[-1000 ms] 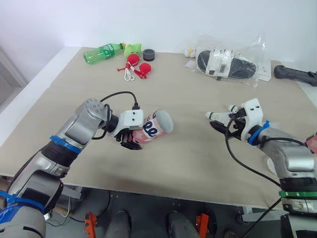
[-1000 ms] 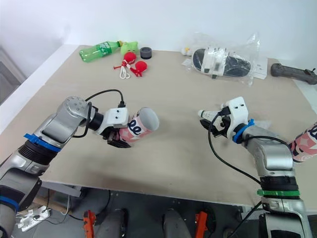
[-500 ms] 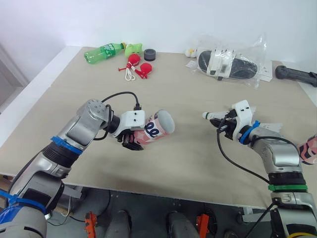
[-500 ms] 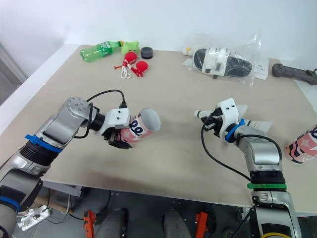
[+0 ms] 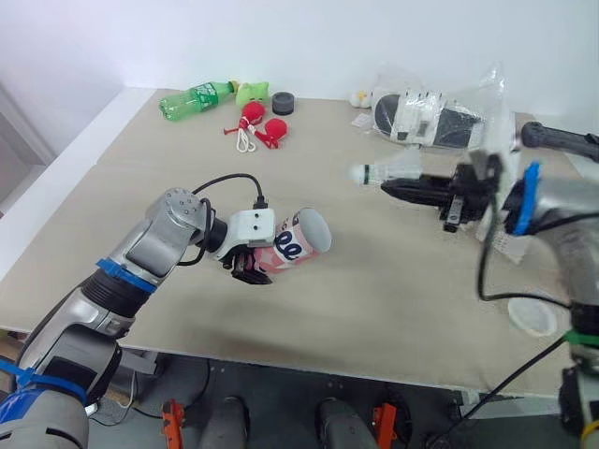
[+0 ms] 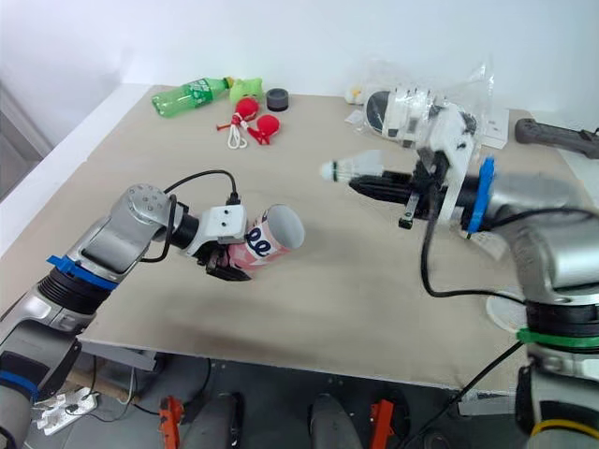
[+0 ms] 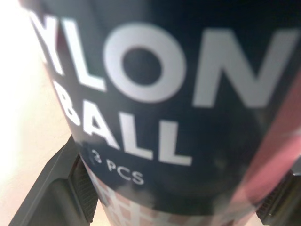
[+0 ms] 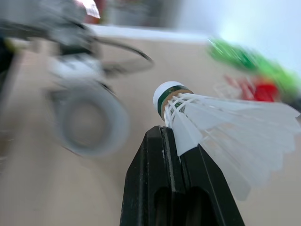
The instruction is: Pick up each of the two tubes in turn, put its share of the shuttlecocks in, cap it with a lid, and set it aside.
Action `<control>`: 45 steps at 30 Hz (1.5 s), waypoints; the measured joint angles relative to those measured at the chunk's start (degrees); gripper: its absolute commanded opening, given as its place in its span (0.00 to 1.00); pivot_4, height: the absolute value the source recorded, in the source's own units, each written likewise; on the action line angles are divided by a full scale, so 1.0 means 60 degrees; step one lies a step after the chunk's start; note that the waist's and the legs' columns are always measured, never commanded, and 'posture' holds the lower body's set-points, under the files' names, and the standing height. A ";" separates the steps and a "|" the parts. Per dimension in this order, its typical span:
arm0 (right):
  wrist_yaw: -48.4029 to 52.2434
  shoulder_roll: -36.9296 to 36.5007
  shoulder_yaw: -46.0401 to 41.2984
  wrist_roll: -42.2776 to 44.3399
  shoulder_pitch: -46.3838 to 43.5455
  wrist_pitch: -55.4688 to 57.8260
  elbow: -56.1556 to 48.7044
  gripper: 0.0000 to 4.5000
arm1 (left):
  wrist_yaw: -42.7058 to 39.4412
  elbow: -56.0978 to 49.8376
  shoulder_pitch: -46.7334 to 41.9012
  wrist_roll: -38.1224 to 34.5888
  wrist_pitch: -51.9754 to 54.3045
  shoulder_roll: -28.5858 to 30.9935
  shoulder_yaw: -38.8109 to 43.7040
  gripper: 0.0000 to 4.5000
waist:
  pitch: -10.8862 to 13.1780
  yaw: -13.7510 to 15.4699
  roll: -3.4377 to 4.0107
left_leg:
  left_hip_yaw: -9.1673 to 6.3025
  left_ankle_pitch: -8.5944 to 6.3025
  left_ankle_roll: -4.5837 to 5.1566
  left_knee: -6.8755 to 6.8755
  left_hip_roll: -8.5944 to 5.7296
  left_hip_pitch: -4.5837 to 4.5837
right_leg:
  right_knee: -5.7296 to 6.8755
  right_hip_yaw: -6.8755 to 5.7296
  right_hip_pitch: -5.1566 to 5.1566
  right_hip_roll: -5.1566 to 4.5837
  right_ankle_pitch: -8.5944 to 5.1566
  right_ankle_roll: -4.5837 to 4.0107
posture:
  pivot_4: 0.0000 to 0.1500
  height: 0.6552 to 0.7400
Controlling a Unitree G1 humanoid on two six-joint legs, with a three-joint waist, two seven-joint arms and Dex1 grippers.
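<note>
the tube (image 5: 298, 245) sits left of centre over the table (image 5: 374, 299), the shuttlecock (image 5: 379, 172) to its right and farther back, the bottle (image 5: 195, 98) toward the far left corner.

Pretty plain setup from where I'm sitting: a big table (image 5: 374, 299) with a pale beige wood-look top and a thin white front edge, pushed up against a bare white wall (image 5: 309, 37). A white ledge (image 5: 56, 178) runs along its left side. Under the front edge I can see dark grey floor (image 5: 281, 388). Light's soft and even, shadows faint
</note>
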 measured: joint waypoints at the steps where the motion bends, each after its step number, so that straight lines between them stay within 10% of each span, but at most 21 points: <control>1: 0.0071 0.0002 0.0334 -0.0036 0.0000 0.0039 -0.0195 0.01 | 0.0005 0.0001 0.0000 0.0000 0.0001 -0.0014 0.0000 0.81 | 0.0000 0.0000 0.0001 | 0.0000 0.0000 0.0000 0.0006 -0.0002 -0.0003 | 0.0000 0.0000 -0.0001 -0.0002 0.0000 0.0000 | 1.00 1.00; 10: -0.0344 0.0431 0.1983 -0.1062 0.0340 -0.0055 -0.0743 0.01 | 0.0043 -0.0006 0.0011 -0.0008 0.0116 -0.0071 0.0011 0.81 | 0.0000 0.0001 0.0001 | -0.0003 0.0001 -0.0001 0.0032 -0.0004 -0.0008 | 0.0026 -0.0001 -0.0005 -0.0003 0.0002 0.0002 | 1.00 1.00; 21: -0.0693 0.0615 0.1922 -0.0828 0.0416 0.0322 -0.0937 0.99 | 0.0063 -0.0005 0.0011 -0.0008 0.0116 -0.0167 0.0009 0.81 | 0.0001 0.0018 0.0002 | -0.0010 0.0001 -0.0001 0.0049 -0.0007 -0.0011 | 0.0047 -0.0003 -0.0007 -0.0004 0.0000 0.0002 | 1.00 1.00; 34: -0.3007 -0.0502 -0.3636 -0.1057 0.3653 0.1364 0.1169 0.99 | 0.0209 0.0040 0.0096 -0.0012 0.0047 -0.0329 0.0022 0.81 | -0.0008 0.0108 0.0012 | -0.0014 0.0007 0.0009 0.0074 -0.0019 -0.0002 | 0.0089 -0.0004 -0.0002 -0.0010 -0.0006 0.0001 | 1.00 1.00; 45: -0.4130 -0.0399 -0.4549 -0.2520 0.5570 0.0367 0.3398 0.99 | 0.0204 0.0294 0.0091 -0.0006 -0.0202 -0.0589 -0.0002 0.81 | -0.0012 0.0057 0.0022 | -0.0011 0.0027 0.0038 0.0110 -0.0031 0.0014 | 0.0098 0.0005 0.0023 -0.0014 -0.0014 0.0068 | 1.00 1.00</control>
